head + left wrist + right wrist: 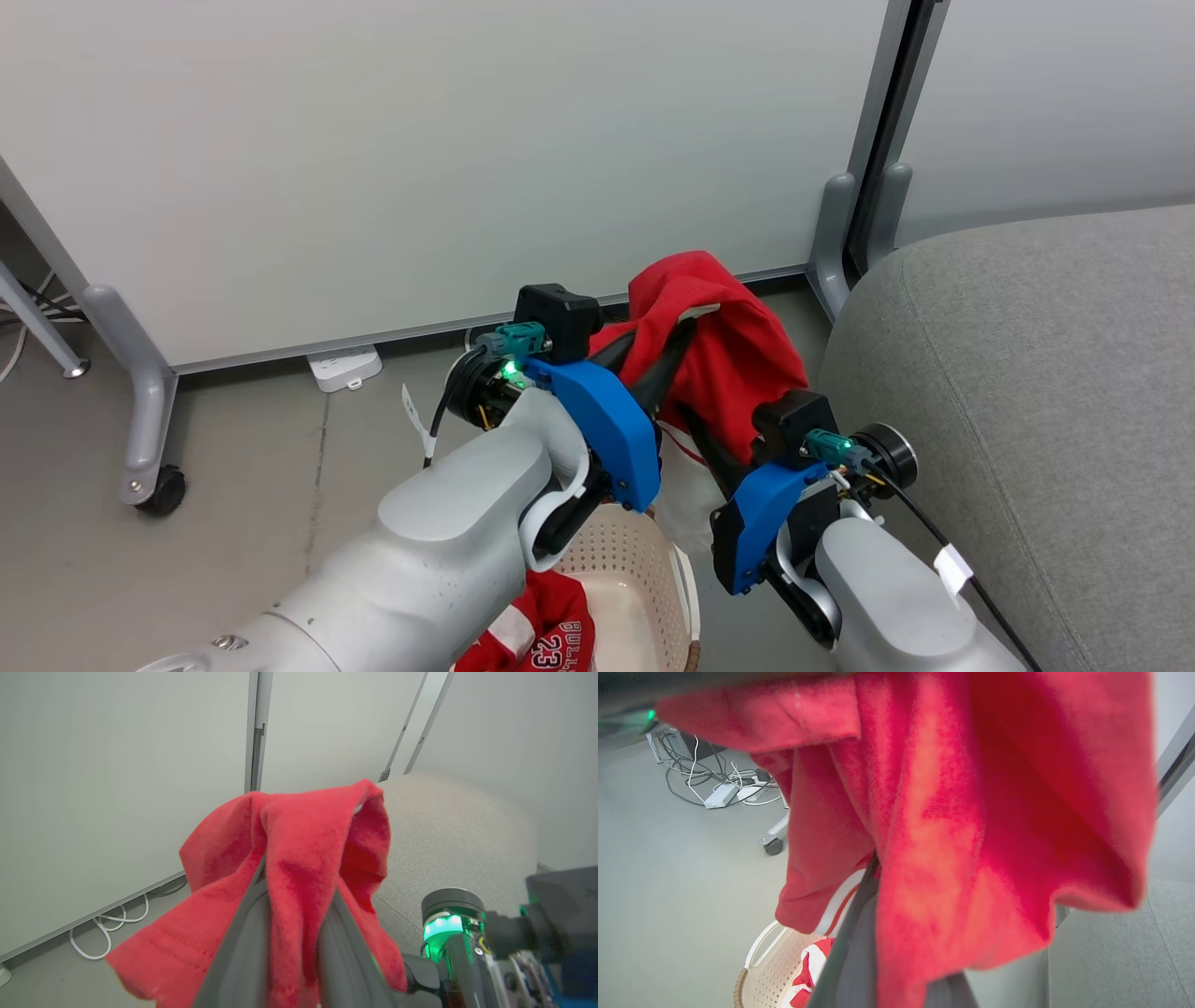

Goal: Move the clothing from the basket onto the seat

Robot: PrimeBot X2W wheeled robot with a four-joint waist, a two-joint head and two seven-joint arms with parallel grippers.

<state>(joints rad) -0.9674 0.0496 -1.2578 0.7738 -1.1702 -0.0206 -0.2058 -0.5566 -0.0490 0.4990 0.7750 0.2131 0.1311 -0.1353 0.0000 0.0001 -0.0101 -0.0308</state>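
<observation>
The red garment (719,336) hung in the air between the two arms, bunched into a hood-like fold, with its loose cloth falling toward 6 o'clock in the head view. The left gripper (299,891) was narrow and pinched a fold of that cloth between its fingers. The right gripper (698,427) reached into the same bundle from 5 o'clock. Cloth ran down between its fingers and hid their tips, so I could not tell whether it was clamped.

The basket (635,569) sat at 6 o'clock from the garment, close to directly beneath it, and the garment's white-trimmed lower part (677,467) hung down toward it, whether clear of the rim I could not tell. The jersey (551,635) lay in the basket, not yet moved.

The next move turned on where the basket lay. The seat was at 3 o'clock from the held garment, with its rounded near corner just beside the right arm. The right arm was the nearer of the two. The white partition (420,168) stood at 12 o'clock, so the way open was down. In my judgement, the carry would be a short lowering, almost straight down, to let the garment go over the basket.
</observation>
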